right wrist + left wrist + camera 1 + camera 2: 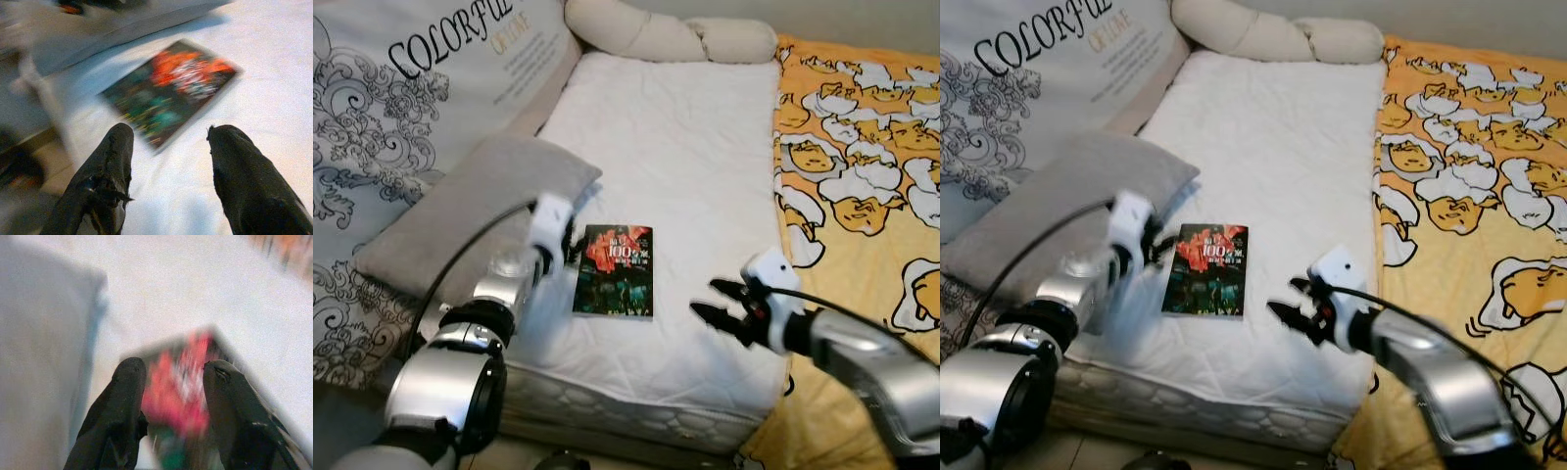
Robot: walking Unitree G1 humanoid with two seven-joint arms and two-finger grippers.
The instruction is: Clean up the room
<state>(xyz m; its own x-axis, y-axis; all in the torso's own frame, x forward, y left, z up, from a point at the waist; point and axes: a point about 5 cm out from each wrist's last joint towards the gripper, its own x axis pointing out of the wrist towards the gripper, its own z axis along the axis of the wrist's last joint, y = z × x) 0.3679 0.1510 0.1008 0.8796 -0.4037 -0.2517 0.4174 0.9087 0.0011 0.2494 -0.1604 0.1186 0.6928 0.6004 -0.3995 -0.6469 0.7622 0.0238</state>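
A thin rectangular book with a dark cover and a red-and-green picture [613, 271] lay flat on the white quilted mattress pad [685, 166], near the front edge of the bed. Nothing had lifted it yet, so as far as tidying went, the pick-up was still to come.

The left gripper [570, 245] hung just beside the book's upper left corner, its two black fingers [120, 411] spread apart with nothing between them; in the left wrist view the red cover sat just ahead of that gap. The right gripper [720, 302] hovered to the other side of the book, a little apart from its right edge, fingers likewise parted and empty, pointing toward the cover.

Outward of the left gripper lay a flat grey fabric cushion [460, 211], and beyond that a large pale pillow printed with black scrollwork and lettering [411, 88]. Outward of the right gripper spread a yellow blanket patterned with cartoon egg figures [862, 176].

Judging by both grippers closing in from either side, the task stood at its approach stage: the book remained to be grasped, carried off and put away.
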